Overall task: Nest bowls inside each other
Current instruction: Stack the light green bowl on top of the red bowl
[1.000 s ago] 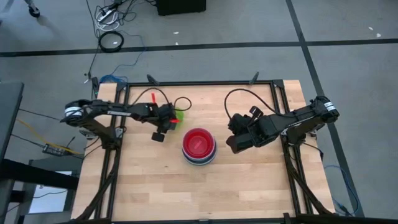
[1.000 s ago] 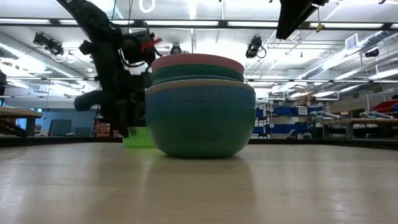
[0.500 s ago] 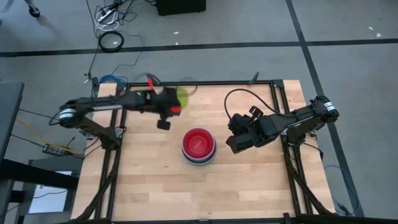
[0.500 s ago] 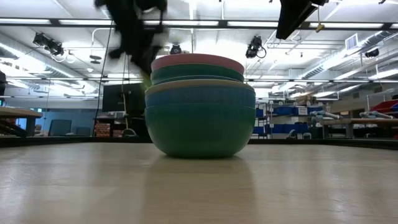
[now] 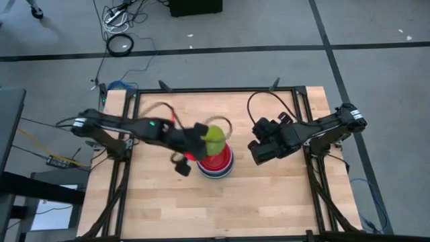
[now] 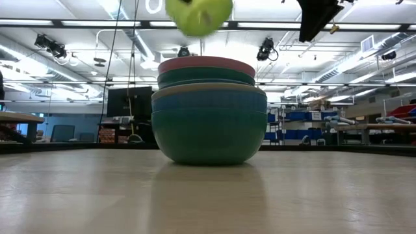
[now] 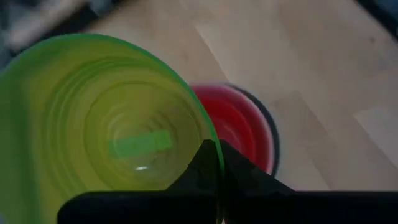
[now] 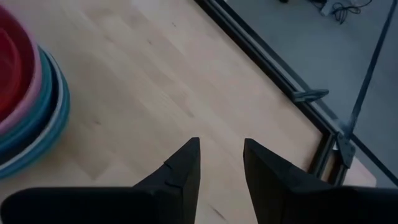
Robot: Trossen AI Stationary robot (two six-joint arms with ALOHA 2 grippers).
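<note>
1. The table (image 5: 269, 195) is a pale wooden top in a dark frame, with an arm mounted at each side edge.
2. The left arm (image 5: 127, 126) reaches from the left edge toward the middle of the table.
3. The right arm (image 5: 322, 131) reaches in from the right edge and hangs above the table, right of the middle.
4. The stack (image 6: 209, 114) of nested bowls stands on the wood near the table's middle. Seen from the low camera, its outer bowl is teal, with blue, pale, green and pink rims rising above it. From above, the innermost bowl is red (image 5: 216, 161).
5. The lime bowl (image 5: 213, 139) is in the air, over the far edge of the stack and clear of its top rim, as the low view (image 6: 198, 14) shows. In the left wrist view its opening faces the camera (image 7: 106, 118), and the red inside of the stack lies beyond it (image 7: 239, 127).
6. The left gripper (image 7: 219, 163) has its fingers pinched together on the lime bowl's rim, one finger inside the rim and one outside.
7. The right gripper (image 8: 221, 165) holds nothing. Its fingers (image 8: 186, 165) stand partly apart with bare wood showing between them, just right of the stack, whose rims show at the edge of that wrist view (image 8: 28, 118).
</note>
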